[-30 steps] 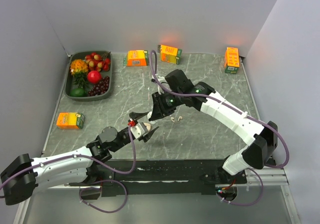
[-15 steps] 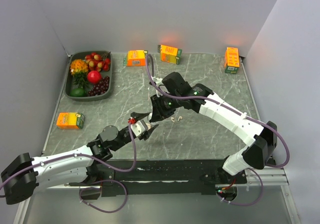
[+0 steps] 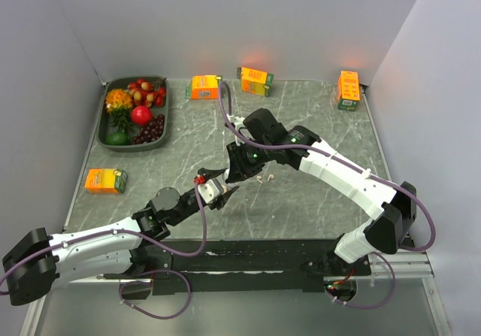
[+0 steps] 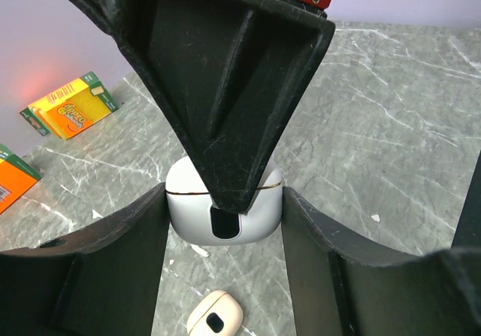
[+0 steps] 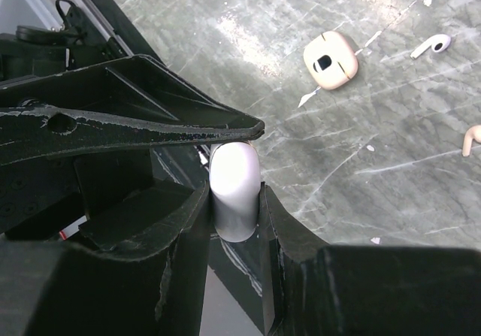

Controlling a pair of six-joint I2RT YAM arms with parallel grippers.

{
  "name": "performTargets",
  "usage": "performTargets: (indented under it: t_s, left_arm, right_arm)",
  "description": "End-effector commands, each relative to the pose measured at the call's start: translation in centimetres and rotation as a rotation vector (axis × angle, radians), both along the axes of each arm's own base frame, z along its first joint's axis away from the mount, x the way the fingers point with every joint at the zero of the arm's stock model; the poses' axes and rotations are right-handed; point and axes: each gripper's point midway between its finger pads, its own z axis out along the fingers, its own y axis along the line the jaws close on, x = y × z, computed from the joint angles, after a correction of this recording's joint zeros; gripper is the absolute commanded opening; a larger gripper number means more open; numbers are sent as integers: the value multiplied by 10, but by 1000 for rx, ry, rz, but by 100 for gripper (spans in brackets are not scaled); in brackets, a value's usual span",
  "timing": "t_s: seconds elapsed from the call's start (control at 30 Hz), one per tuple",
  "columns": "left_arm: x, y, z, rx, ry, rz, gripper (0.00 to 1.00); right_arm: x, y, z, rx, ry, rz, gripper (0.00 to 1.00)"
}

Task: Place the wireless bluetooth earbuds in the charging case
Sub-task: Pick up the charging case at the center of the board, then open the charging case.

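Two sets of fingers (image 4: pixel 98 276) around charging case (image 4: pixel 188 216)

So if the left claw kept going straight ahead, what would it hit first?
Most likely the white case, held by the right claw and sitting right between the left claw's fingers.

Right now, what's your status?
Right gripper shut on rounded white charging case. Left gripper flanks it, contact unclear. Tiny white stemmed earbuds loose on grey table.
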Motion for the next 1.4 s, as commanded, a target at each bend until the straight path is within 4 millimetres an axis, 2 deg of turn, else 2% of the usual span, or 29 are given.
performTargets:
  t_s: [0.0, 0.03, 0.13, 0.23, 0.33, 0.43, 0.57, 0.93, 1.03, 1.37]
  left_arm:
    - [-5, -6, 27, -67, -24, -32, 1]
    - [-5, -6, 26, -66, -20, -31, 1]
    - [-4, -4, 28, -69, -27, -27, 1]
    - [-4, -3, 29, -71, -31, -21, 1]
    - [-4, -2, 28, -71, -29, -18, 1]
    - [-3, -1, 27, -67, -27, -12, 1]
    - [-3, -3, 26, -58, -21, -18, 1]
    - [-3, -7, 26, -42, -25, -26, 1]
    - [-3, -7, 27, -45, -26, -26, 1]
    - [-4, -4, 34, -69, -32, -22, 1]
  right_arm:
    - [5, 9, 33, 92, -76, -3, 26]
    - [4, 9, 36, 98, -75, -6, 37]
    - [5, 8, 45, 112, -85, -25, 53]
    - [11, 3, 55, 108, -120, -70, 61]
    - [21, -7, 62, 86, -179, -129, 65]
    - [26, -16, 60, 36, -225, -161, 65]
    - [25, -19, 58, -6, -257, -157, 63]
    - [12, -6, 41, -75, -256, -70, 60]
    - [10, -7, 31, -107, -239, -68, 59]
    - [11, -13, 21, -140, -231, -87, 57]
